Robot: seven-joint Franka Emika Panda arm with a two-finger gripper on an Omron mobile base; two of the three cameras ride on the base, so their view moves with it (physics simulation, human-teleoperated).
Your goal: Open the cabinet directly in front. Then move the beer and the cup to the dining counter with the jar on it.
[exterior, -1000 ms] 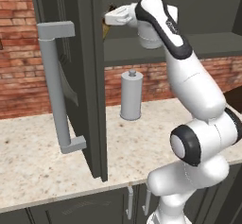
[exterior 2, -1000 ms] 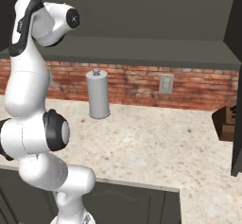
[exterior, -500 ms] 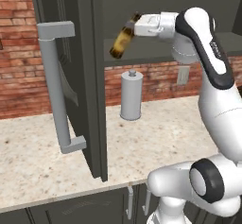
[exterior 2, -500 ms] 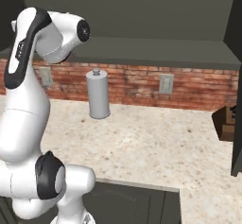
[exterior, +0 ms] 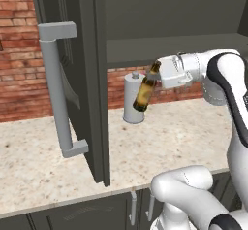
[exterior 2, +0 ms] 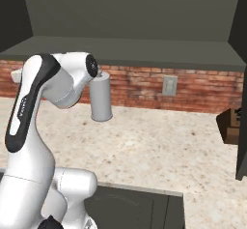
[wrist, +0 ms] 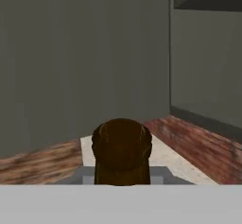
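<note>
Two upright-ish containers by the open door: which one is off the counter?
The brown beer, hanging tilted in the gripper. The grey canister behind stands on the counter.

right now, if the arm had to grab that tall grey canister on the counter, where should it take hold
Probably the canister's smooth round body at mid-height, coming in level from the front. It stands upright and the knob on top looks too small for a secure grip. The gripper already holds the bottle.

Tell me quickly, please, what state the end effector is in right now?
End effector: closed on the beer, holding it by the neck, tilted, above the counter.
</note>
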